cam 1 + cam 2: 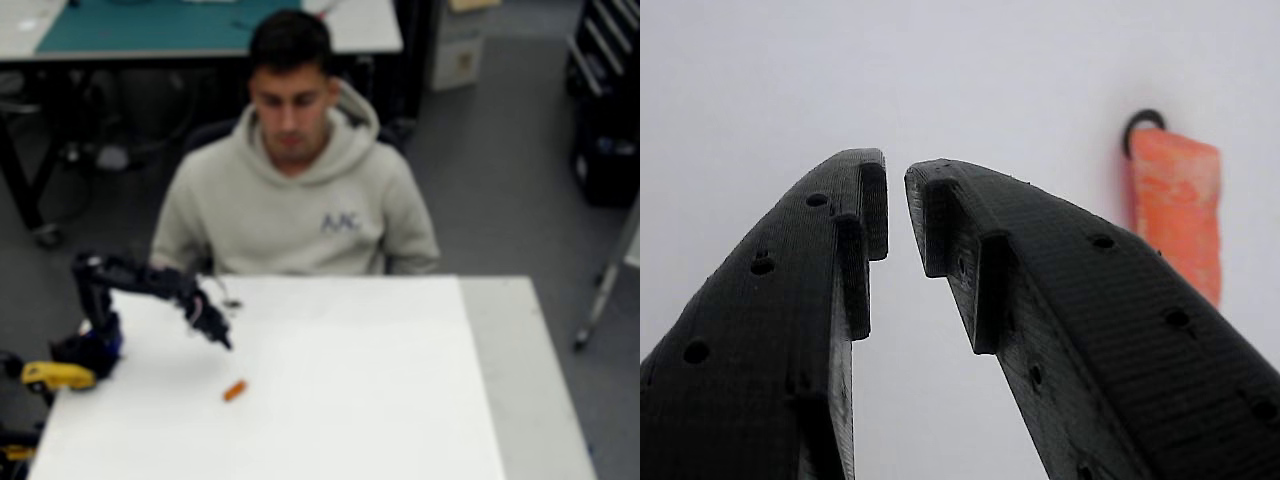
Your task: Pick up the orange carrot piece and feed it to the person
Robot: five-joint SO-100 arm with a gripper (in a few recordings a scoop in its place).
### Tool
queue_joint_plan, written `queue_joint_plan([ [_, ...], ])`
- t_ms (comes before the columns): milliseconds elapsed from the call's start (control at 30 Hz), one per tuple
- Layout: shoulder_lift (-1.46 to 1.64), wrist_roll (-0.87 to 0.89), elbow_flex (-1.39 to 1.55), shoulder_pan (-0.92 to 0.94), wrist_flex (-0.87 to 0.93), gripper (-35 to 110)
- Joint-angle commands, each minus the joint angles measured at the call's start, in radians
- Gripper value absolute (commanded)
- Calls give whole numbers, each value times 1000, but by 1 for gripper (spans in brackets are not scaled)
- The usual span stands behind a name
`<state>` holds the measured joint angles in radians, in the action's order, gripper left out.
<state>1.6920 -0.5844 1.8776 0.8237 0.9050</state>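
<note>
The orange carrot piece (234,390) lies on the white table (390,400), left of its middle. My black gripper (225,340) hangs a little above the table, just beyond the carrot piece and apart from it. In the wrist view the carrot piece (1175,210) sits to the right of the gripper (896,215). The two fingertips are almost together, with only a thin slit and nothing between them. The person (300,200), in a light hoodie, sits behind the table's far edge, head bent down.
My arm's base with its yellow part (55,375) stands at the table's left edge. A desk with a green mat (150,25) is behind the person. Grey floor and a metal stand leg (600,300) lie to the right.
</note>
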Motion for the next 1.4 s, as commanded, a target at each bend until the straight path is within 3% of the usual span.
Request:
queue_joint_plan([
  [0, 15, -57, -72, 60, -8, -1],
  [533, -40, -210, -74, 213, -9, -1],
  [1367, -38, -207, -74, 225, -21, 0],
])
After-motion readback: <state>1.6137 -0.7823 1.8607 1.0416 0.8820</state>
